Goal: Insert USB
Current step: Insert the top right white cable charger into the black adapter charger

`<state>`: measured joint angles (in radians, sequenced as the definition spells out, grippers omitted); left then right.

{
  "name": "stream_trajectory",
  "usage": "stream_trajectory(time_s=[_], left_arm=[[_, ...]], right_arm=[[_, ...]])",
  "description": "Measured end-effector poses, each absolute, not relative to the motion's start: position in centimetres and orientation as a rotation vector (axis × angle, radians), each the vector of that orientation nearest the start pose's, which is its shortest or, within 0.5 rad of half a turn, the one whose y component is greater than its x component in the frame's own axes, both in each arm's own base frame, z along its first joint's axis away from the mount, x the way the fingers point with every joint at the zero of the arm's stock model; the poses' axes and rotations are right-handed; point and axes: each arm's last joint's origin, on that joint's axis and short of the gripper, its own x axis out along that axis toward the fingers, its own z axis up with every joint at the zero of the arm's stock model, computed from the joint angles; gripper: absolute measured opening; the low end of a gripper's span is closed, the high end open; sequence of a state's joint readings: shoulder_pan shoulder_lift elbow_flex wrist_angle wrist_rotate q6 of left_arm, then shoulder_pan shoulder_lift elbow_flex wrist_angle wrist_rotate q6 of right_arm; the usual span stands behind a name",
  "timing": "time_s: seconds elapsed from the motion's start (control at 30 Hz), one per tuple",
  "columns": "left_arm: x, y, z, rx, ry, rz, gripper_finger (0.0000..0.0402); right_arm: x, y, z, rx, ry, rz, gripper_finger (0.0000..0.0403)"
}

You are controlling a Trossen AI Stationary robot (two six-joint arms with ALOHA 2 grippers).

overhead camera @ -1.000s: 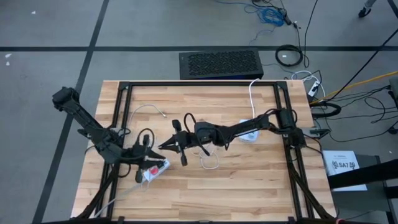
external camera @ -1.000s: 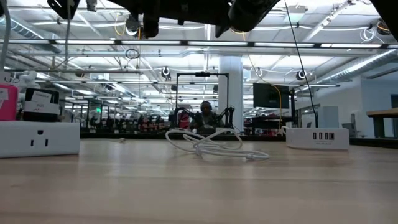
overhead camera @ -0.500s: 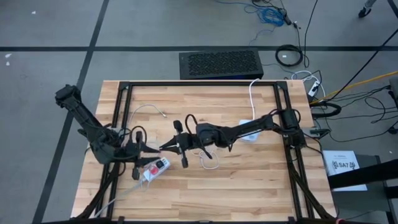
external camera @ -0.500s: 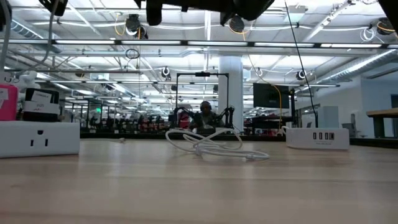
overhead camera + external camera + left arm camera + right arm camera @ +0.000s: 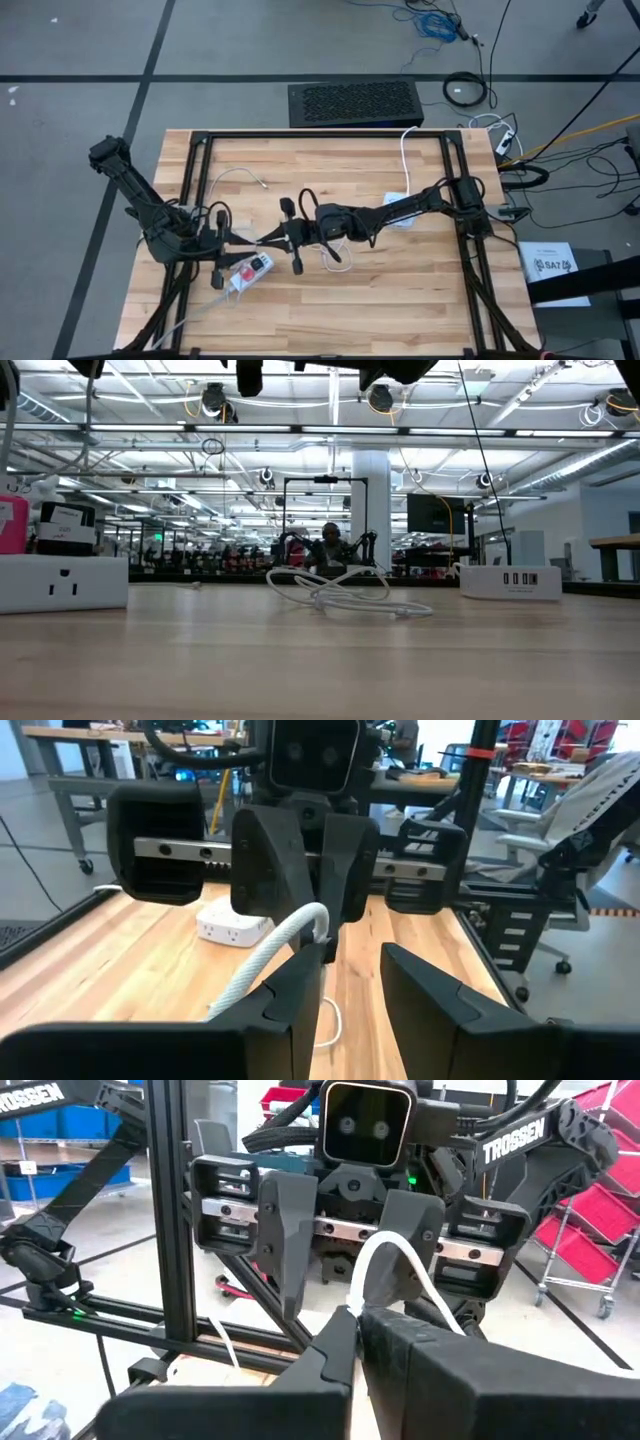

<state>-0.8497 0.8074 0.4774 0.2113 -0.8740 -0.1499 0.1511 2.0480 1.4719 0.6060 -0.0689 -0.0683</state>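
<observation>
The right gripper (image 5: 272, 239), at nine o'clock from table centre, was clenched on the USB cable (image 5: 278, 942). The left gripper (image 5: 232, 243) faced it, fingers released. To take the cable well, the left should probably close squarely on it (no twist). Counted: several cables, two grippers, one power strip (image 5: 251, 271) at eight o'clock, one charger block (image 5: 399, 217) at two.

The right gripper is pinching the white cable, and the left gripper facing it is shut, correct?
Not quite: the left gripper is open, fingers apart, as the left wrist view shows. The right gripper does pinch the white cable.
</observation>
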Motion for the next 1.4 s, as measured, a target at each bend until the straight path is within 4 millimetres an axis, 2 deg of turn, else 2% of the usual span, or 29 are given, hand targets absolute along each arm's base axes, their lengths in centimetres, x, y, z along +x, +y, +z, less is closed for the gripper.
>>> stream_trajectory(time_s=[0.3, 0.63, 1.03, 1.4], left_arm=[[13.2, -11.7, 26.3, -0.076, 0.062, 0.016, 0.0116], [13.3, -11.6, 27.4, -0.084, -0.018, 0.031, 0.0116], [13.7, -11.8, 26.8, -0.105, 0.015, 0.002, 0.0116], [13.9, -11.9, 26.2, -0.109, 0.048, 0.044, 0.0116]], right_arm=[[46.9, 8.2, 25.7, -0.063, -0.026, 0.228, 0.0000], [46.8, 8.8, 25.3, -0.039, 0.006, 0.262, 0.0000], [46.9, 8.6, 25.5, -0.042, -0.019, 0.205, 0.0000], [46.9, 8.5, 25.6, -0.040, -0.033, 0.199, 0.0000]])
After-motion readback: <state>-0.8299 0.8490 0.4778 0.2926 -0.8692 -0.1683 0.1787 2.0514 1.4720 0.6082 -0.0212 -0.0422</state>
